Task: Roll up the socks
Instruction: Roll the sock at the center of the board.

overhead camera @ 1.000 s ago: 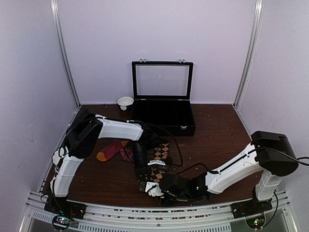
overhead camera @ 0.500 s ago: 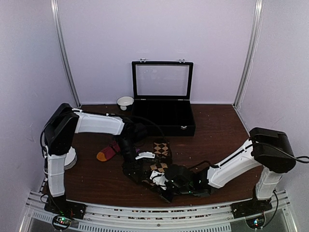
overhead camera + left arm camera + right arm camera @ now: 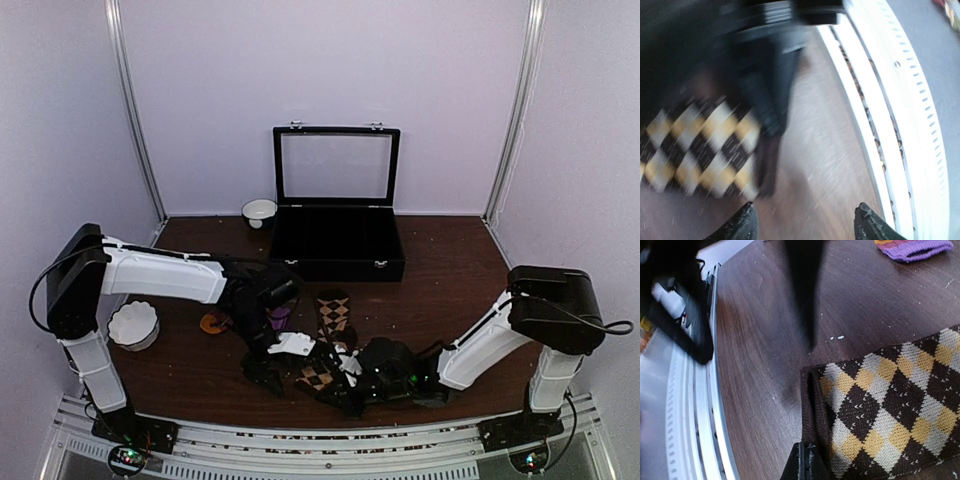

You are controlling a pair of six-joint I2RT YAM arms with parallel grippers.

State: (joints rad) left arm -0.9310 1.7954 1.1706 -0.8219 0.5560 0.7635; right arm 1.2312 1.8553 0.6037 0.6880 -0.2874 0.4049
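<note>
At the near edge of the counter (image 3: 450,270), my right end effector (image 3: 804,462) pinches the brown sock (image 3: 885,405), my left end effector (image 3: 805,222) gapes empty, and I see neither it nor the red sock (image 3: 212,323) rolled yet.

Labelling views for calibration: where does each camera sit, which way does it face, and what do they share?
Top external: high behind the bases, looking down at the table; left arm and right arm show.
Left wrist: low, facing the front rail; open left pincer tips show.
Right wrist: low, looking along the argyle sock; shut right pincer at its edge.
Shared: all see the argyle sock.
</note>
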